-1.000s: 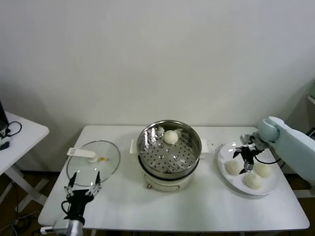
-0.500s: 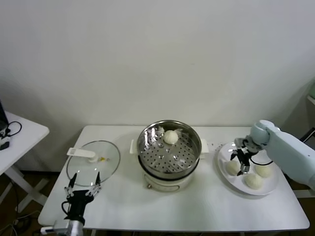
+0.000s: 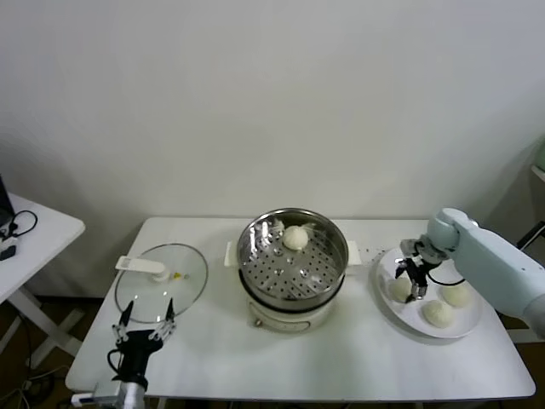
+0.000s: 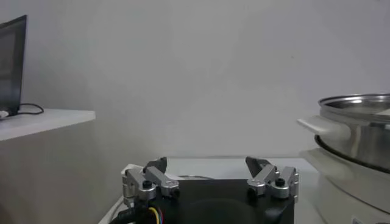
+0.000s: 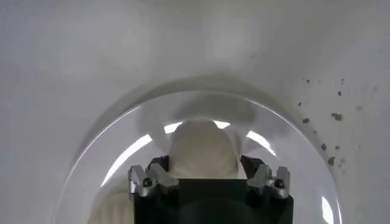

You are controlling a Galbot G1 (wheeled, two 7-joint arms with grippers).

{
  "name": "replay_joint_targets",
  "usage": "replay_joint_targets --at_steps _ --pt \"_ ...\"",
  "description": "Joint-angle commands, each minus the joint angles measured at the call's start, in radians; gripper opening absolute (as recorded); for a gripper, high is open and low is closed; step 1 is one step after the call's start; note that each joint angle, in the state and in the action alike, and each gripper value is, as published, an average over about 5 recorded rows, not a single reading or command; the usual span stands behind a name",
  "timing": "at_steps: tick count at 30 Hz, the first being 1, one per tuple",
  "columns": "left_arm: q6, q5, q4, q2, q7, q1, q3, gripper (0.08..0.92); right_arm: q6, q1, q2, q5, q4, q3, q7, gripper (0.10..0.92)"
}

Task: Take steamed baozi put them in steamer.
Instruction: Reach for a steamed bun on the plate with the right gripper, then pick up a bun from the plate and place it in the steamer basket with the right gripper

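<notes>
The steamer (image 3: 337,274) stands mid-table, and one steamed baozi (image 3: 295,238) lies at the back of its perforated tray. Three more baozi lie on a white plate (image 3: 382,283) to its right. My right gripper (image 3: 413,285) is down over the leftmost of them (image 3: 398,290). In the right wrist view that baozi (image 5: 202,146) fills the gap of the right gripper (image 5: 206,163), with both fingers against its sides, and it rests on the plate (image 5: 286,137). The left gripper (image 3: 145,327) waits open at the table's front left, and in its own view the left gripper (image 4: 207,165) holds nothing.
A round glass lid (image 3: 174,294) with a white handle lies flat left of the steamer, just beyond the left gripper. The other two plate baozi (image 3: 456,295) (image 3: 438,313) lie right of the right gripper. A second white table (image 3: 38,234) stands far left. The steamer's steel wall (image 4: 359,125) shows in the left wrist view.
The right gripper moved left and down across the plate onto the leftmost baozi, and its fingers closed in on it. The left arm has not moved.
</notes>
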Motion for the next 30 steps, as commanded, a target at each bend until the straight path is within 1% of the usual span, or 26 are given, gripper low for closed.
replay_joint_targets --at_steps 1,8,15,22,27,30 --pt "-0.001 0.000 0.001 0.000 0.000 0.000 0.000 0.823 0.002 -0.001 0.007 -0.010 -0.007 0.006 -0.001 0.722" --pt "-0.003 -0.003 0.003 -0.001 0.000 0.002 -0.001 0.823 -0.006 0.010 -0.009 0.022 -0.004 0.003 -0.002 0.713" --pt "-0.001 -0.006 -0.005 -0.001 0.000 0.002 -0.002 0.823 -0.039 0.103 -0.047 0.159 0.023 -0.068 -0.007 0.711" --pt "0.002 -0.013 -0.019 0.000 0.000 0.001 -0.003 0.823 -0.086 0.423 -0.070 0.431 0.046 -0.349 -0.022 0.710" --pt "0.006 -0.014 -0.024 0.004 0.001 0.000 0.005 0.823 -0.124 0.666 -0.009 0.695 0.015 -0.581 -0.021 0.712" --pt "0.007 -0.014 -0.026 0.004 0.001 -0.002 0.008 0.823 -0.145 0.765 0.037 0.801 0.015 -0.674 -0.020 0.712"
